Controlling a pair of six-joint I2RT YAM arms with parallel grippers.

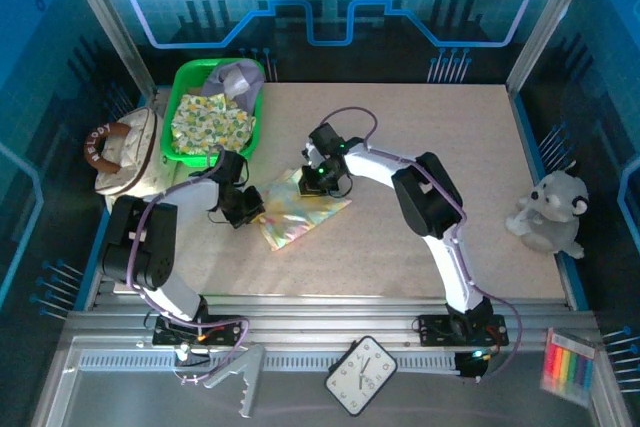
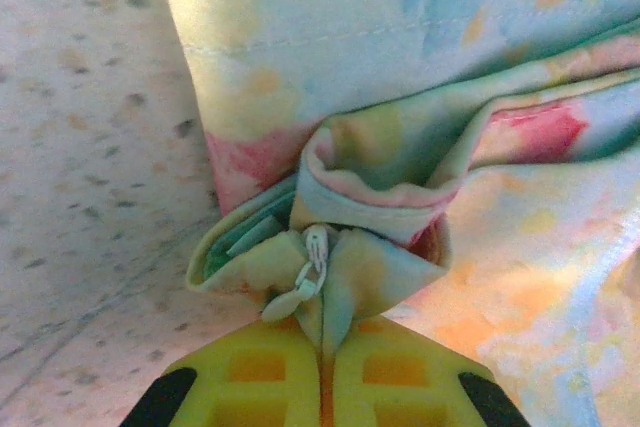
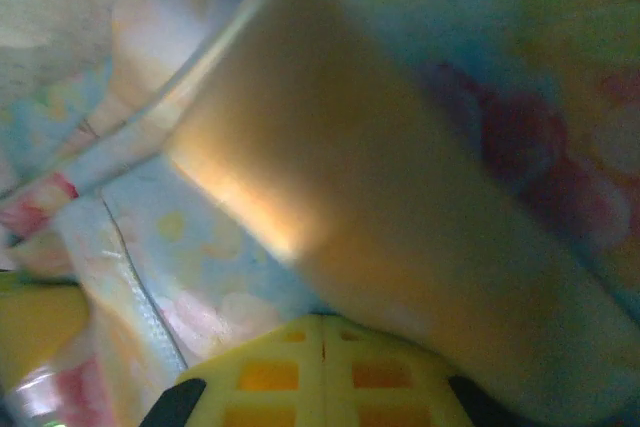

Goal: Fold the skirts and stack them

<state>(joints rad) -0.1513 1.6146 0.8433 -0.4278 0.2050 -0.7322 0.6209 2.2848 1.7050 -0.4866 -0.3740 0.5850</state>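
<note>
Speckled beige counter (image 1: 416, 254) spans the cell, under blue-lit walls. Use the green plastic basket (image 1: 185, 77) at the far left corner as your reference.

Inside the basket lie a yellow-green leafy-print cloth skirt (image 1: 208, 119) and, behind it, a plain lavender-grey cloth skirt (image 1: 238, 77). Both are crumpled, so treat them as not yet folded.

The working item is a thin pastel skirt blotched yellow, pink and blue (image 1: 300, 212). It lies on the counter just nearward and right of the basket, spread in a rough triangle.

The left end effector (image 1: 243, 209) (image 2: 325, 332) is clamped tight on a bunched edge of the pastel skirt, right by the small white zipper pull (image 2: 310, 272), at the end nearest the basket. The right end effector (image 1: 318, 179) (image 3: 322, 332) is closed on the skirt's far edge, well in from the corner farther from the basket. A blurred fold rises from its tips, so read it as pinching that edge.

Holding two separated points along one edge lets you tension the cloth and carry that edge over as one fold line. Keep both grips level, because this limp fabric will sag and wrinkle between them.
</note>
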